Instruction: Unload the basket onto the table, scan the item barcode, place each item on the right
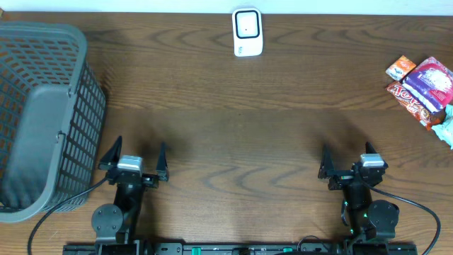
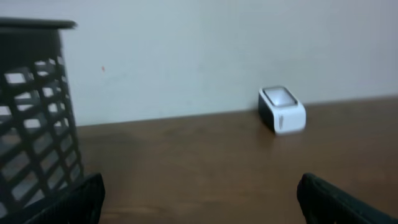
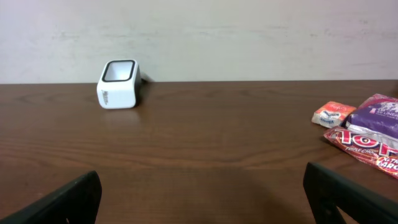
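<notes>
A white barcode scanner (image 1: 247, 32) with a dark window stands at the table's far middle edge; it also shows as the scanner (image 2: 282, 109) in the left wrist view and the scanner (image 3: 118, 84) in the right wrist view. Snack packets lie at the far right: a purple packet (image 1: 432, 80), a red wrapper (image 1: 409, 96) and a small orange packet (image 1: 400, 68); the purple packet (image 3: 379, 116) also shows in the right wrist view. My left gripper (image 1: 137, 155) is open near the front left, holding nothing. My right gripper (image 1: 345, 160) is open near the front right, likewise holding nothing.
A tall grey mesh basket (image 1: 44, 113) stands at the left edge, close beside my left gripper. A white wall (image 3: 199, 37) runs behind the table. Bare brown wood (image 1: 241, 142) lies between the arms and the scanner.
</notes>
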Motion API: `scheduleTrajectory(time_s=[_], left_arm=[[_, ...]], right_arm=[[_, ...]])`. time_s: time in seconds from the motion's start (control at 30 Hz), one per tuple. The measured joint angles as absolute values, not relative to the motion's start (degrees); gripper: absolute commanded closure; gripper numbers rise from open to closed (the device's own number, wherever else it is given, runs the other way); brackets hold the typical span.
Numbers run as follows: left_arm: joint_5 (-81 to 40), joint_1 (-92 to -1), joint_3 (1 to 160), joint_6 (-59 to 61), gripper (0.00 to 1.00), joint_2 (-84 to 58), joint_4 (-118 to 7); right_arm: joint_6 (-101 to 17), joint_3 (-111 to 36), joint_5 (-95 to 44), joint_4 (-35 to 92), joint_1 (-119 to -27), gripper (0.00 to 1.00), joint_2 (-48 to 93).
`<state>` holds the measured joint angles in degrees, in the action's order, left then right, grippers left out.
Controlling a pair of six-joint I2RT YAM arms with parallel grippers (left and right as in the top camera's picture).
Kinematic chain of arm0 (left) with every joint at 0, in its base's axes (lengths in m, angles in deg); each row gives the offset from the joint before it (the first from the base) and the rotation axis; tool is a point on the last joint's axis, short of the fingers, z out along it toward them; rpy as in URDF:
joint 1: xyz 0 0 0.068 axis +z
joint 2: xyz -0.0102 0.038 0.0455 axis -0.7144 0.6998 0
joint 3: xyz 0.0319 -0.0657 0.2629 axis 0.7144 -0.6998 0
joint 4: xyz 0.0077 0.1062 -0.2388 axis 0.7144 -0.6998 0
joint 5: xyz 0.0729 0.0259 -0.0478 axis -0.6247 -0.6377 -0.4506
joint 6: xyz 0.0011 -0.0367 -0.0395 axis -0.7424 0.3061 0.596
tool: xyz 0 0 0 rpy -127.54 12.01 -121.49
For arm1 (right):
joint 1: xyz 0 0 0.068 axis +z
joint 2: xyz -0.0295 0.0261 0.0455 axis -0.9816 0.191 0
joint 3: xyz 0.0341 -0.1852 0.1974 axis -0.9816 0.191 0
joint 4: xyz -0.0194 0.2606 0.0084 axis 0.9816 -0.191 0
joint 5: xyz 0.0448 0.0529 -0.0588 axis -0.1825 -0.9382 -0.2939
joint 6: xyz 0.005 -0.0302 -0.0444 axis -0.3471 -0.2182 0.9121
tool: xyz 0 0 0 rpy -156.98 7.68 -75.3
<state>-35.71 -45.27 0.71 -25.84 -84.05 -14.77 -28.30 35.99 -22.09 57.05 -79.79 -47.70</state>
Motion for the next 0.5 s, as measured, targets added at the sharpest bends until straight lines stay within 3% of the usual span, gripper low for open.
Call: scheduleTrajectory(time_s=[0.17,0.5], left_arm=[[-34.5,-45.3,0.9,-30.1,0.02,-84.0,-21.5],[-34.9,-45.3,1.0,-30.9,0.02,-84.1,-21.8]], right_arm=[[-28.3,36.0,-22.1,57.0,-79.8,0.01,-47.8],[-28.3,36.0,-22.1,57.1,-79.8,0.01,-47.7]])
